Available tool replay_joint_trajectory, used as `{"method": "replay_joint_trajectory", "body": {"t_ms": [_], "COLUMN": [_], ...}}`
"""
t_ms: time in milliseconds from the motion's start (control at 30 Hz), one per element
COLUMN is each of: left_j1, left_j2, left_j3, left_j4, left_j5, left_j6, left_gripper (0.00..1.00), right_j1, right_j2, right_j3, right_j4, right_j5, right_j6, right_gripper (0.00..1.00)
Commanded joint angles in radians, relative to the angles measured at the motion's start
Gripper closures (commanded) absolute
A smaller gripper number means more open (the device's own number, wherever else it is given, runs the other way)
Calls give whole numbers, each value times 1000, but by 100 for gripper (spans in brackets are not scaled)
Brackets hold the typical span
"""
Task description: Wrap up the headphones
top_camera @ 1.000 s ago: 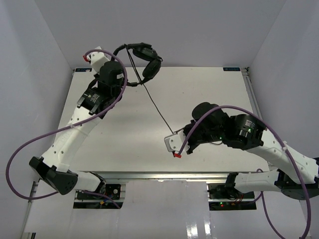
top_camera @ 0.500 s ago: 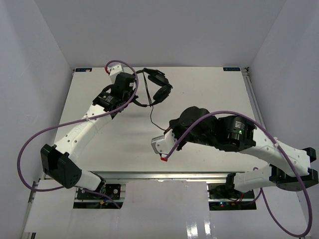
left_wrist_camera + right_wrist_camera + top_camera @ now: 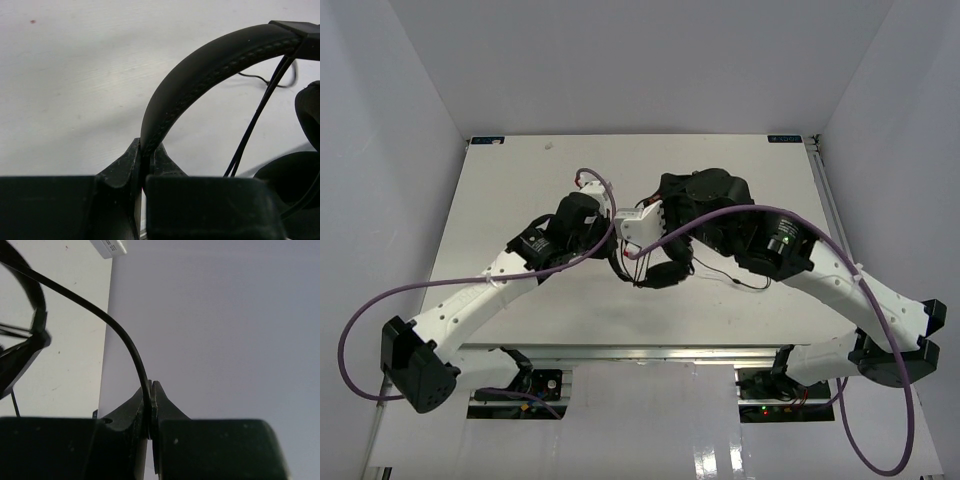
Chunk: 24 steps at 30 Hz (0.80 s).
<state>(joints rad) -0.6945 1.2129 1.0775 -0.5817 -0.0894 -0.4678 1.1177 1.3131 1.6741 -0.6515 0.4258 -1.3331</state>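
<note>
The headphones' black stitched headband (image 3: pixel 215 65) arches up and to the right out of my left gripper (image 3: pixel 146 149), which is shut on its middle. Thin black cord (image 3: pixel 255 120) runs doubled beside the band, and an earcup (image 3: pixel 300 175) shows at the right edge. My right gripper (image 3: pixel 151 392) is shut on the cord (image 3: pixel 125 335), which curves up and left toward the headset frame (image 3: pixel 30 300). In the top view both wrists meet at the table's middle, with an earcup (image 3: pixel 667 274) hanging below them. Both grippers' fingertips are hidden there.
A slack loop of cord (image 3: pixel 750 285) lies on the white table (image 3: pixel 520 180) under the right forearm. Purple robot cables (image 3: pixel 380 300) arc beside both arms. Grey walls enclose the back and sides.
The left arm has carried the headphones from the back left to the table's middle. The right arm has swung back with the cord and now sits against the left wrist.
</note>
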Motion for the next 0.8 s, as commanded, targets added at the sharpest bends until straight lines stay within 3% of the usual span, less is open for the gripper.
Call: {"method": "replay_joint_trajectory", "body": {"t_ms": [0, 433, 767], "left_j1": [-55, -77, -79], "left_j2": [-102, -228, -202], "left_j3": [-25, -77, 57], "left_j4": [68, 46, -5], "left_j5": [152, 180, 156], "left_j6": [50, 43, 55], "left_gripper": [100, 100, 100], "right_j1": [-109, -377, -485], "right_j2": [53, 54, -43], "right_j3": [57, 32, -157], "right_j4": [81, 79, 110], "right_j5": [-98, -346, -527], "right_j6": [77, 246, 327], "right_gripper": [92, 92, 92]}}
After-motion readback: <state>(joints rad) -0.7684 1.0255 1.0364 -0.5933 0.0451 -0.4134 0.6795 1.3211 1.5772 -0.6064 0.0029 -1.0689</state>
